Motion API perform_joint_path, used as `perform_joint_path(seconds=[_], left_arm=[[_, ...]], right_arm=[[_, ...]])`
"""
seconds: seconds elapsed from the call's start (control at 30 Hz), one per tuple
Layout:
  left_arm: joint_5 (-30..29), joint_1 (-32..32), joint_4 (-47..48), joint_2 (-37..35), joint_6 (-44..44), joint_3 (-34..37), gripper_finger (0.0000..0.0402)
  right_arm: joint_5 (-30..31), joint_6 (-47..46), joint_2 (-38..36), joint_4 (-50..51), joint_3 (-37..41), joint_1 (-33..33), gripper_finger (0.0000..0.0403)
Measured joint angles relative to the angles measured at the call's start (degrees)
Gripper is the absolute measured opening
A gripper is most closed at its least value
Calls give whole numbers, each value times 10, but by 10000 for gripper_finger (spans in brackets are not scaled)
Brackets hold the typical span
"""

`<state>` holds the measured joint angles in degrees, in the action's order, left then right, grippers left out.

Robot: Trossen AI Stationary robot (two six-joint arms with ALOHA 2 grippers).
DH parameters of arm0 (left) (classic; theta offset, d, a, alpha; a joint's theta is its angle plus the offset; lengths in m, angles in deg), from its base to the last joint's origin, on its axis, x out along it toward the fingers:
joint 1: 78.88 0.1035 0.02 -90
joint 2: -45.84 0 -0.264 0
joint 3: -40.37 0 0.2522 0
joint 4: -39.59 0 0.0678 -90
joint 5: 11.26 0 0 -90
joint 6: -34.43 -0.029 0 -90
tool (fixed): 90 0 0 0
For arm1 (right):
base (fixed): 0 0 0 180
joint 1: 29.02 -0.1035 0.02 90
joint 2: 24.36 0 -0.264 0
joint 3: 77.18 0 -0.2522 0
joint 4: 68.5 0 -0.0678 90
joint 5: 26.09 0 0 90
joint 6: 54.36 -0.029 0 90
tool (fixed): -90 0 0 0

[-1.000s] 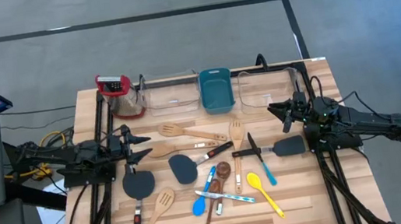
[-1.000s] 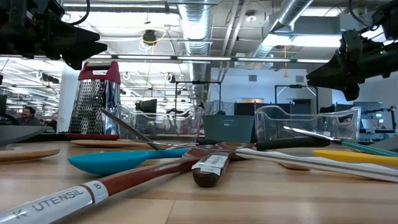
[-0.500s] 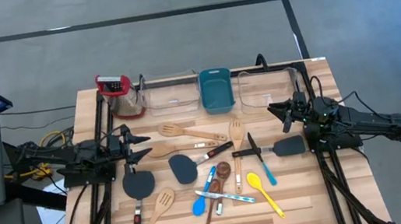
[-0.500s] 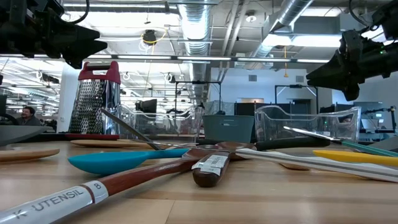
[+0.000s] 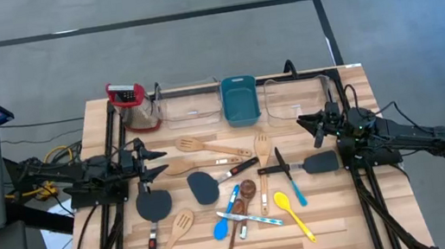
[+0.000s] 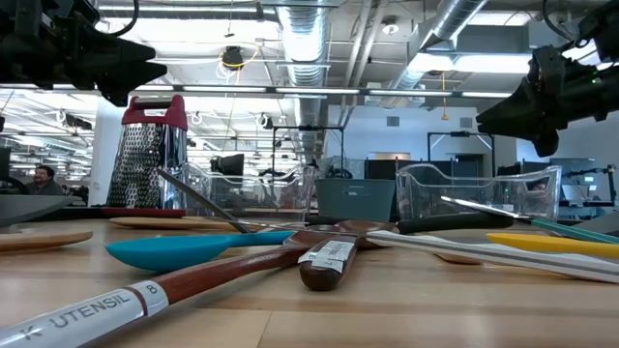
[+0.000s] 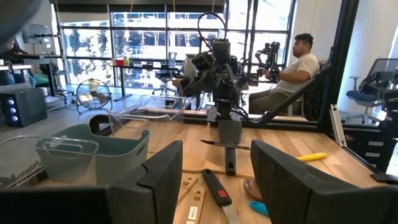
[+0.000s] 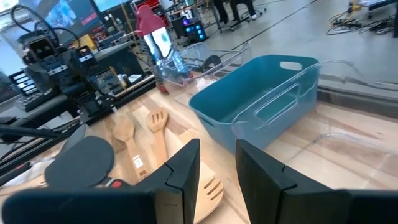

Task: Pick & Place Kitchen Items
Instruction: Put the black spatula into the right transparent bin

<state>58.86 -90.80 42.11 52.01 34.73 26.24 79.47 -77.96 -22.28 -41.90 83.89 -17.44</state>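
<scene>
The kitchen items lie flat and scattered on the middle of the wooden table (image 5: 342,230). Among them are a pale slotted spatula (image 5: 195,144), three black spatulas (image 5: 154,206) (image 5: 202,186) (image 5: 321,163), a blue spoon (image 5: 221,227), a yellow spoon (image 5: 286,203) and a dark-brown spoon (image 5: 247,189). My left gripper (image 5: 158,161) hovers level at the table's left side, open, with nothing between its fingers (image 7: 155,180). At the right side my right gripper (image 5: 305,121) hovers too, its fingers (image 8: 180,165) a small gap apart and holding nothing. Both grippers stay well above the items in the low view.
Along the far edge stand a red-topped grater (image 5: 128,103), a clear bin (image 5: 187,103), a teal tub (image 5: 239,100) and a second clear bin (image 5: 296,92). A person (image 7: 298,68) sits beyond the table's right side. Bare wood shows along the near edge.
</scene>
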Motion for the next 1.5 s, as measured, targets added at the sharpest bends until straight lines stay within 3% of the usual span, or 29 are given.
perform_joint_path(seconds=[0.77, 1.5], left_arm=[[0, 0, -4, 0, 0, 0, 177], [0, 0, -4, 0, 0, 0, 177]], right_arm=[[-42, 2, 30, -90, 0, -18, 98], [-42, 47, 276, -415, 0, -86, 98]])
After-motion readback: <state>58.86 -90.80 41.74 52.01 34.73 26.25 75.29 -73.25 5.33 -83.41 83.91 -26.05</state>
